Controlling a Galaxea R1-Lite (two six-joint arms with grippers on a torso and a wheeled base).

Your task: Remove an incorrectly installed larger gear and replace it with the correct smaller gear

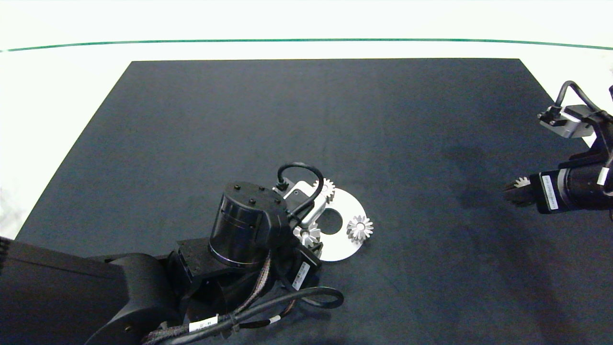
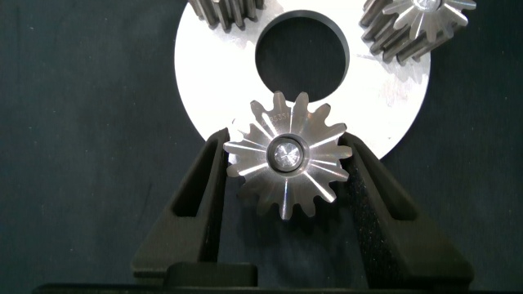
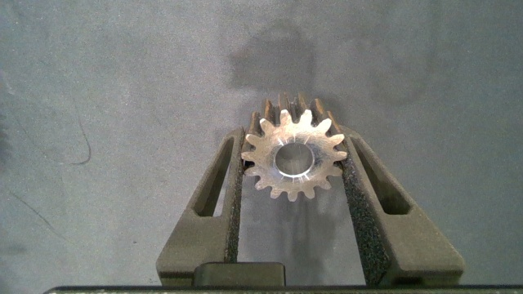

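Observation:
The larger gear [image 2: 286, 163], silver with long pointed teeth, sits on a pin at the near edge of a white disc plate [image 2: 204, 90]. My left gripper [image 2: 288, 139] is closed around it, with both fingers pressed against its toothed sides. From above, this gear [image 1: 307, 235] peeks out from under the left wrist. Out to the right, my right gripper [image 3: 294, 137] hangs above the bare mat, shut on the smaller gear [image 3: 294, 157], which has short blunt teeth and a round hole. In the head view the smaller gear [image 1: 522, 182] shows at the right gripper's tip.
Two more gears stand on the white disc plate [image 1: 347, 206]: a starburst one [image 1: 360, 228] at its right edge and a short-toothed one [image 1: 327, 189] at its far edge. A round hole [image 1: 330, 222] marks the plate's centre. The dark mat [image 1: 407, 143] covers the table.

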